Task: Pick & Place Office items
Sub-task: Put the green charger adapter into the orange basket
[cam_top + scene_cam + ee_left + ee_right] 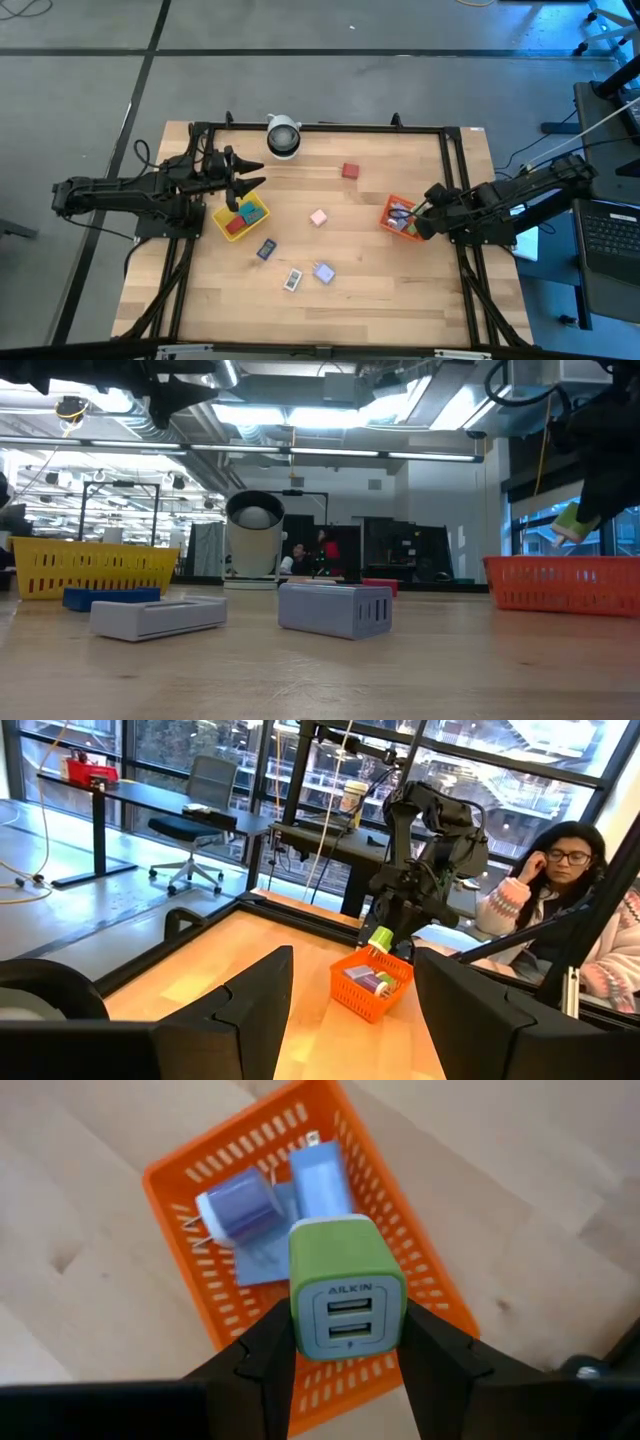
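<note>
the right gripper [348, 1342] hangs over the orange basket [180, 1210] near the table's right edge, its two fingers clamped on the sides of a green-and-white usb wall charger [347, 1295] whose two ports face the wrist camera; the charger is lifted clear above the basket. inside the basket lie a pale blue charger [322, 1180] with its prongs showing and a purple-and-white plug [238, 1207], side by side. in the high view the left gripper [252, 183] waits with its fingers spread and nothing between them, just above the yellow basket [257, 216] near the table's left edge, which holds a red block [235, 226] and a teal block [246, 211]. loose on the wooden table [380, 290] are a red block [349, 171] toward the far edge, a pink block [318, 217] near the middle, a dark blue piece [265, 249] just beside the yellow basket, and a white adapter [292, 280] next to a pale blue adapter [324, 272] toward the near edge. a round white-and-grey cylinder [283, 136] stands at the far edge. in the left wrist view a person [565, 910] sits beyond the table's right side.
</note>
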